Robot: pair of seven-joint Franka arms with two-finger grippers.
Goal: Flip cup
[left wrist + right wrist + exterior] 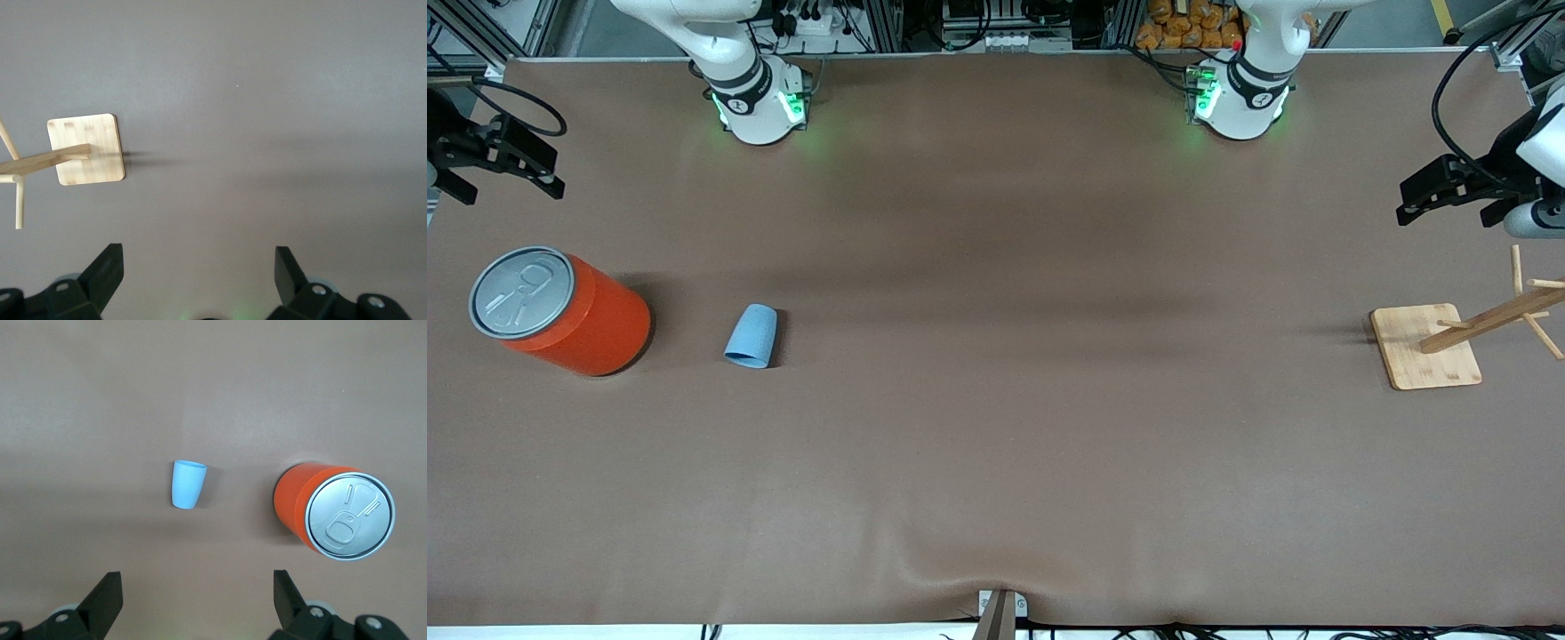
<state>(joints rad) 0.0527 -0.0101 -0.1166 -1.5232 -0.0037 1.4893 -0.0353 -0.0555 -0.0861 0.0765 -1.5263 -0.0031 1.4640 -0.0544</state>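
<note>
The small light blue cup (pixel 751 335) appears to lie on its side on the brown table, its wider mouth end toward the front camera, beside the orange can. It also shows in the right wrist view (pixel 189 484). My right gripper (pixel 509 178) hangs high over the table's edge at the right arm's end, open and empty, with its fingertips (pixel 107 587) wide apart in its wrist view (pixel 198 581). My left gripper (pixel 1445 212) waits high over the left arm's end of the table, open and empty (pixel 199 259).
A large orange can (pixel 569 311) with a grey pull-tab lid stands toward the right arm's end, beside the cup; it also shows in the right wrist view (pixel 333 513). A wooden stand with pegs on a square base (pixel 1424 347) sits at the left arm's end (pixel 87 148).
</note>
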